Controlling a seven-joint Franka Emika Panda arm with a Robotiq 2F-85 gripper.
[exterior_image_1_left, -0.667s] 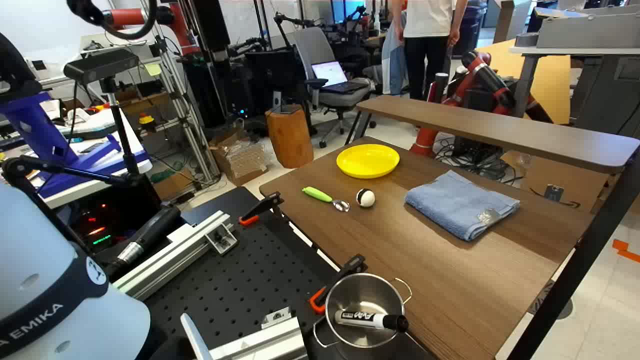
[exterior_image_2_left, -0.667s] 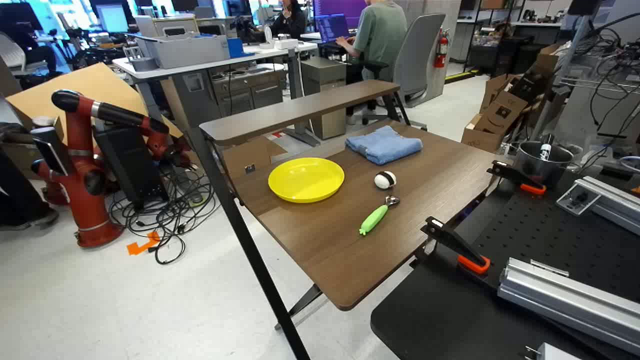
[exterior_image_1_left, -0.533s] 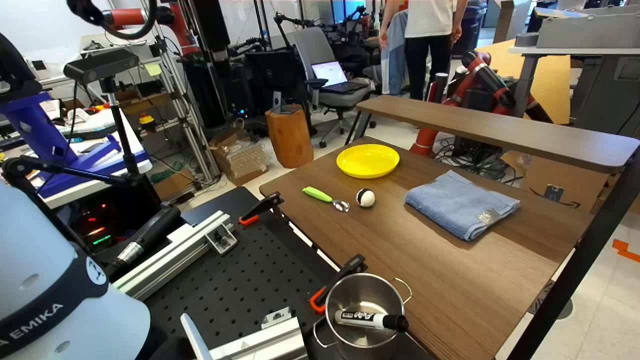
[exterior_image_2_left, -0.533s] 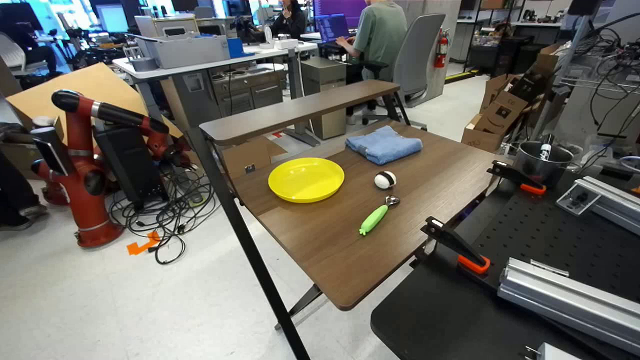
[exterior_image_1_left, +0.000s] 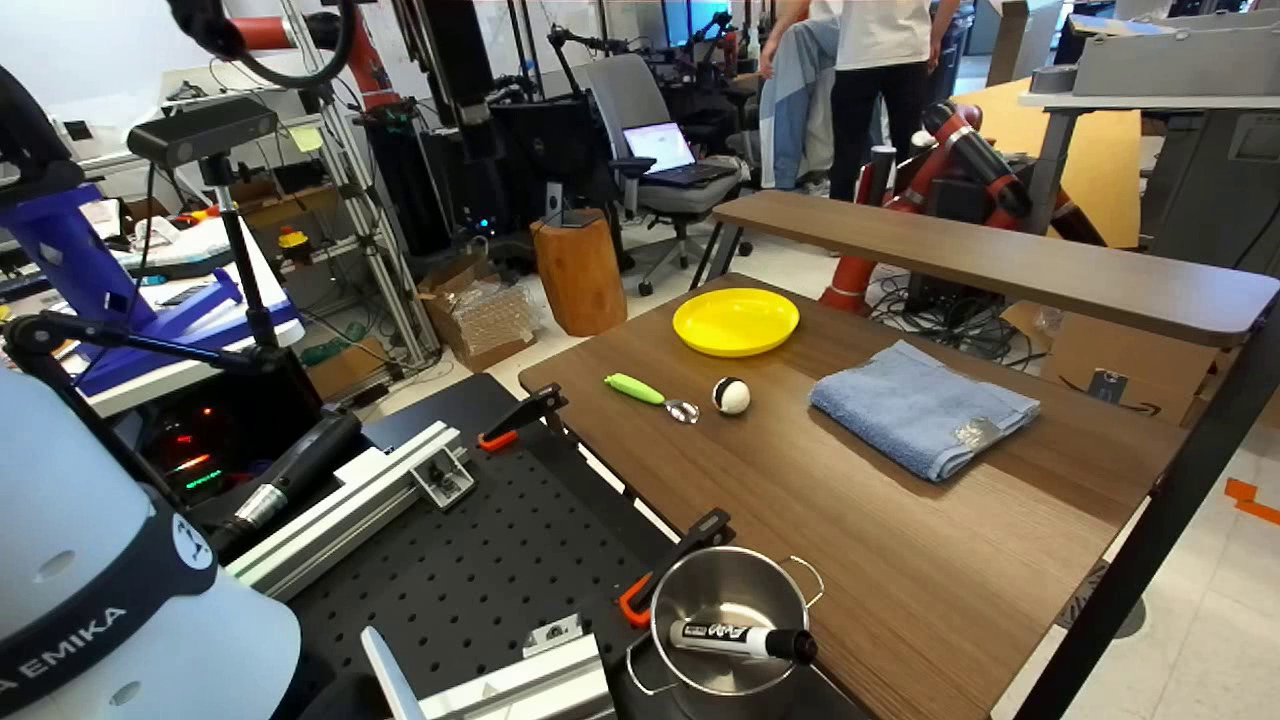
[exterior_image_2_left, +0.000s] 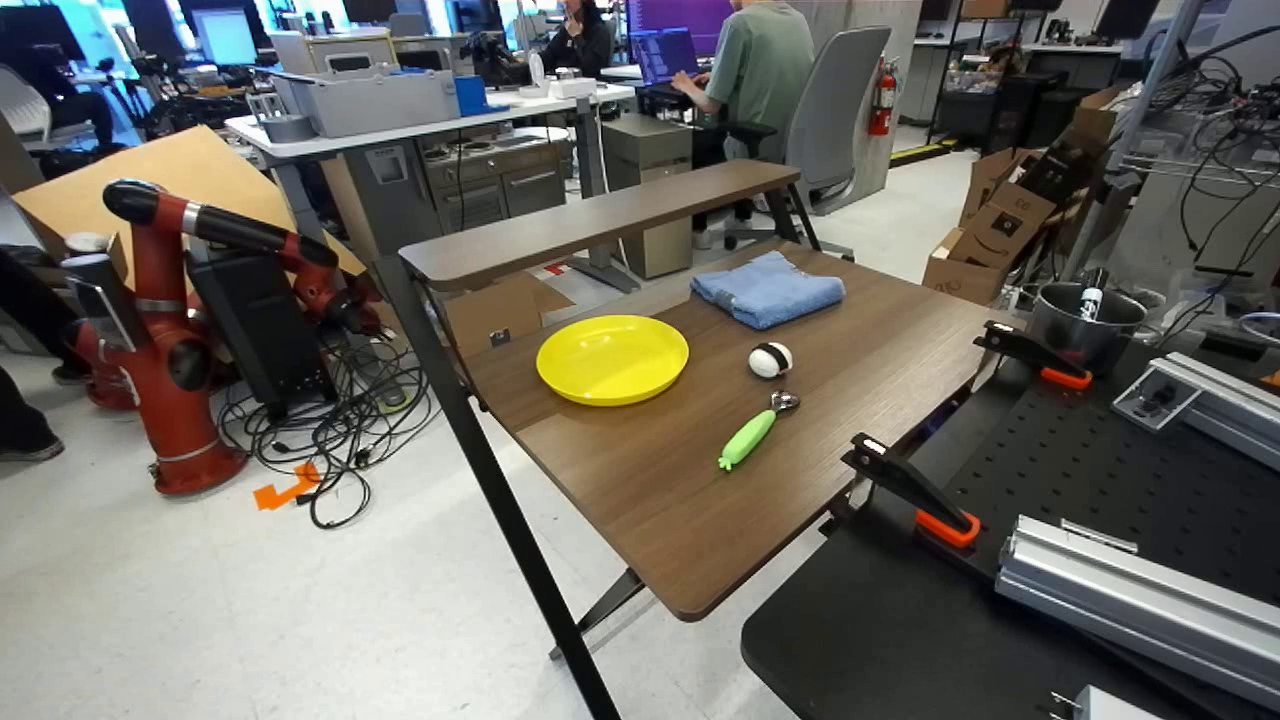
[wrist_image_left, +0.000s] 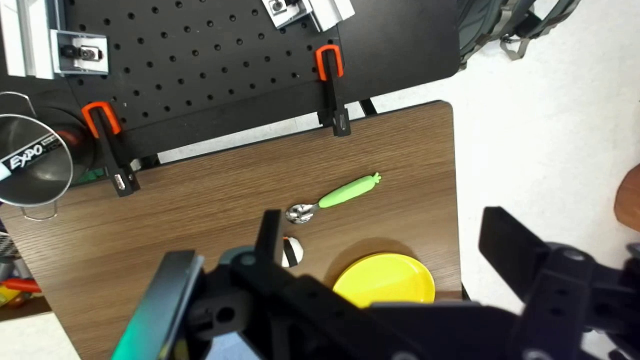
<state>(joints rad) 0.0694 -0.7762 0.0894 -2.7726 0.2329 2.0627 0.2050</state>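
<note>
High over the counter (wrist_image_left: 150, 220), my hand (wrist_image_left: 382, 225) is spread and empty — below, the green-handled spoon (wrist_image_left: 335, 196) lies near the black-banded white ball (wrist_image_left: 294, 251); the marker (exterior_image_1_left: 722, 637) leans on the rim of the pot (exterior_image_1_left: 715, 575), probably too long to lie flat

The spoon (wrist_image_left: 336, 197) has a bright green handle and a silver bowl; the small rounded toy (exterior_image_1_left: 733, 398) is white with a black band. The plate (exterior_image_1_left: 736, 324) is plain yellow, the towel (exterior_image_1_left: 915, 405) blue with a pale grey patch, the tabletop (exterior_image_2_left: 860, 370) brown with streaky wood grain. The gripper (wrist_image_left: 382, 230) is black, the pot (exterior_image_1_left: 682, 590) silver, the marker (exterior_image_1_left: 732, 639) white with a black cap and white-on-black lettering. Both clamps (wrist_image_left: 332, 87) are black and orange, the perforated board (exterior_image_1_left: 475, 565) black with dotted rows.
</note>
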